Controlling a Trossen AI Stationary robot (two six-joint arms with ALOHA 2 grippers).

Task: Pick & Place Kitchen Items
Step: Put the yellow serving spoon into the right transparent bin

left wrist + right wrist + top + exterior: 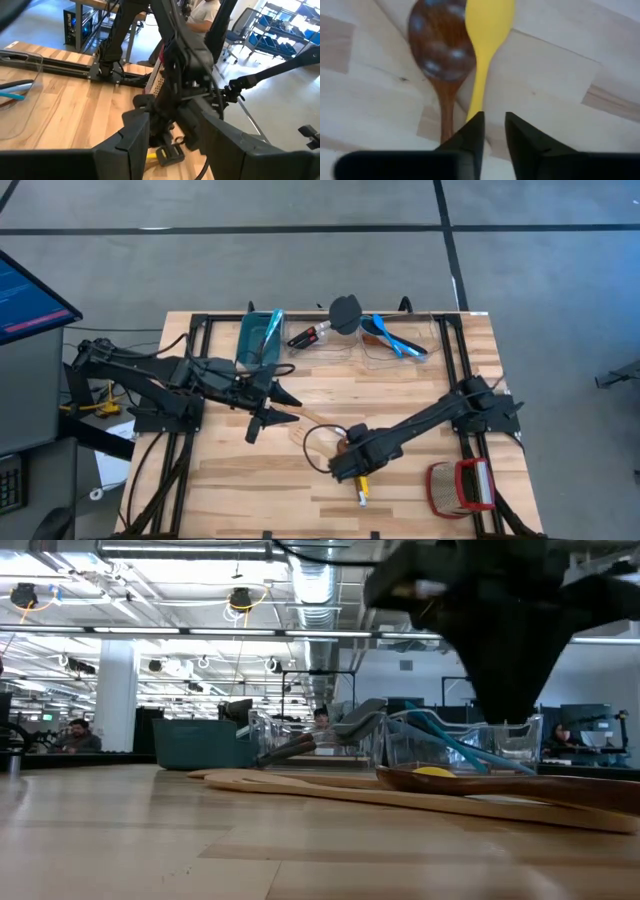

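hovering low over the table's centre, the right gripper point(493, 131) had its fingers narrowly parted and empty above and to one side of the yellow spoon's point(485, 30) handle, not yet around it, while the left gripper point(262, 418), fingers spread and empty, waited at nine o'clock.

Bright overhead lighting, blurred foreground.

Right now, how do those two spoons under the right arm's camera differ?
The yellow spoon is bright, smooth silicone-looking; the wooden spoon is dark brown with a glossy grain. The yellow spoon's bowl looks narrower, the wooden spoon's rounder and wider. The yellow handle runs toward the right tool; the wooden handle passes beside it. Both lie flat on the table, side by side.
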